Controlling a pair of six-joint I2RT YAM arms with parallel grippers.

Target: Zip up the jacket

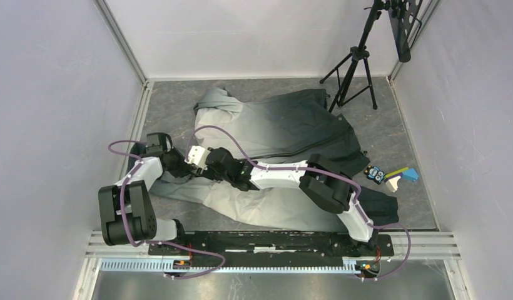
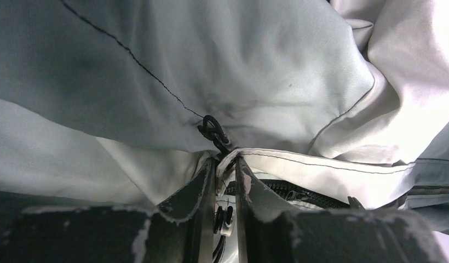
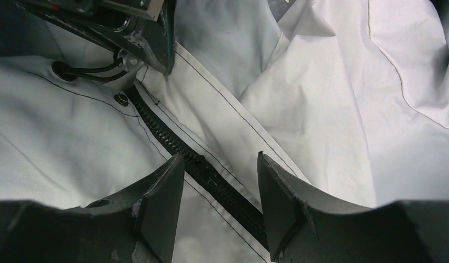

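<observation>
The jacket lies spread flat, light grey at the left and shading to black at the right. My left gripper is at its pale lower-left part. In the left wrist view it is shut on the pale placket edge, with a black cord loop just beyond the tips. The black zipper runs off to the right. My right gripper sits close beside the left one. In the right wrist view it is open, its fingers on either side of the black zipper, touching nothing.
A black tripod stands at the back right. Small coloured blocks and a small black item lie right of the jacket. White walls enclose three sides. The left gripper's body fills the right wrist view's top left.
</observation>
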